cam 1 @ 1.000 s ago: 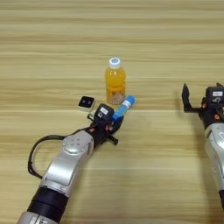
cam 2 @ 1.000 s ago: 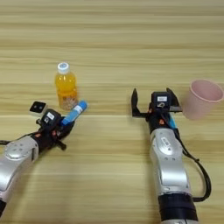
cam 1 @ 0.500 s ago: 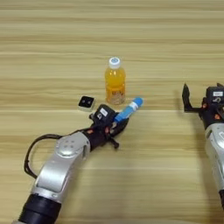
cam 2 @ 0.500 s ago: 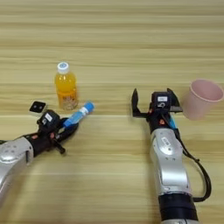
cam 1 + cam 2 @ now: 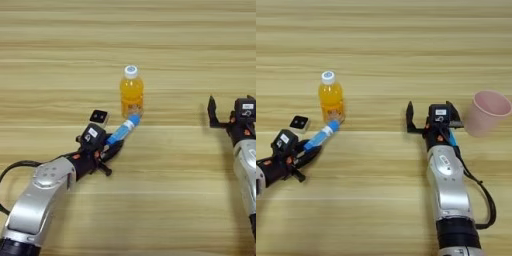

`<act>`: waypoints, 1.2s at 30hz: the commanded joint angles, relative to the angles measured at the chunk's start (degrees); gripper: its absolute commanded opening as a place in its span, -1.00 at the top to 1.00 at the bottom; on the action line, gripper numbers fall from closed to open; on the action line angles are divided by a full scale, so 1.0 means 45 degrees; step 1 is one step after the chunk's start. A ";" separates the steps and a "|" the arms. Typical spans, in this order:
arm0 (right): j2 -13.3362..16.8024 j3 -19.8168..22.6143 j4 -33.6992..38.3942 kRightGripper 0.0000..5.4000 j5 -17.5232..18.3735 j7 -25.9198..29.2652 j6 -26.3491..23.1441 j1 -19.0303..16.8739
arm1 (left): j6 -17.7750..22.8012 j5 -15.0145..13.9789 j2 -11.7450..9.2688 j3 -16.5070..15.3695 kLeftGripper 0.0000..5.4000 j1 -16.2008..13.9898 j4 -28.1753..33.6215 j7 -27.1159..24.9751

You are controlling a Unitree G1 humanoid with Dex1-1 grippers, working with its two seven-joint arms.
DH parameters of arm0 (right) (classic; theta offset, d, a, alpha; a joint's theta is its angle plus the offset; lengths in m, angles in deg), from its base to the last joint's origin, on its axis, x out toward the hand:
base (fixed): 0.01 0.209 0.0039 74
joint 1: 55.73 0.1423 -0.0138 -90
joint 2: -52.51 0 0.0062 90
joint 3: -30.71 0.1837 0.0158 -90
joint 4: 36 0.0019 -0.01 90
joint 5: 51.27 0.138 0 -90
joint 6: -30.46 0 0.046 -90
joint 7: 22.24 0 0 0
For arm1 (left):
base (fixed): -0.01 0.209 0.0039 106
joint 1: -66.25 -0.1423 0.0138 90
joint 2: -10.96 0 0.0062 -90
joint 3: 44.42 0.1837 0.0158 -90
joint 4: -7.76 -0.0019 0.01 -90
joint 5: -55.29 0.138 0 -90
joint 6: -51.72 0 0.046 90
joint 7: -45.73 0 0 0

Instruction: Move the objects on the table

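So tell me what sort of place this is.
Probably a robot test bench, not a home: a bare wooden table with only a few props, namely an orange drink bottle, a blue tube in the left end effector and a pink cup.

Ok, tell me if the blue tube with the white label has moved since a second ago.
Yes. Held in the left gripper, the blue tube has swung left, so its tip now sits near the orange drink bottle's base rather than to its right.
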 commanded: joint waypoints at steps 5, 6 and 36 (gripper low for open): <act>-0.0084 0.0078 -0.0230 -1.00 0.0090 -0.0076 0.0114 0.0284 | 0.0334 -0.0276 -0.0336 -0.1059 0.51 -0.0154 -0.0035 0.0418; -0.0083 0.0084 -0.0242 -1.00 0.0090 -0.0079 0.0120 0.0292 | 0.0363 -0.0294 -0.0373 -0.1113 0.51 -0.0173 0.0016 0.0409; 0.0097 0.0212 -0.0216 -1.00 0.0227 0.0157 0.0177 0.0162 | -0.0727 -0.0625 0.1140 -0.3032 0.51 0.1371 -0.2879 0.3491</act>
